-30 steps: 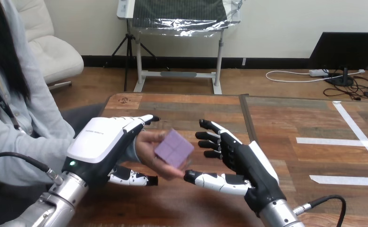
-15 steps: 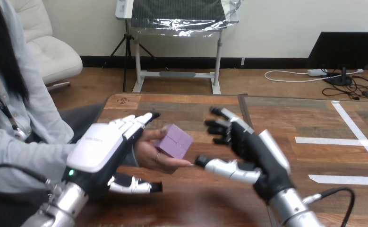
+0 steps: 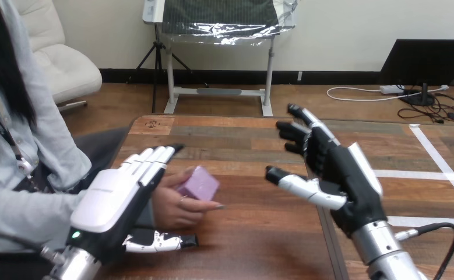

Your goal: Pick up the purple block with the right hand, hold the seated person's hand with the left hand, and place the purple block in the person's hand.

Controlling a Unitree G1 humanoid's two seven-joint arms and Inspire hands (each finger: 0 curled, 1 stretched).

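Right hand (image 3: 335, 169): released, fingers spread and straight, holding nothing, above the table (image 3: 259, 239).
Left hand (image 3: 116, 195): fingers straight along the person's hand (image 3: 175, 207), thumb stretched out beneath it; I cannot tell whether it clasps.
Purple block (image 3: 196, 184): tilted, resting in the person's hand, well apart from the right hand.

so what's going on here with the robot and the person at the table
A handover is all but done. The purple block lies in the person's hand, over the wooden table. The robot's left hand is alongside that hand, fingers straight, thumb beneath it; I cannot tell if they touch. The robot's right hand is open, empty, and well clear of the block, off to its right.
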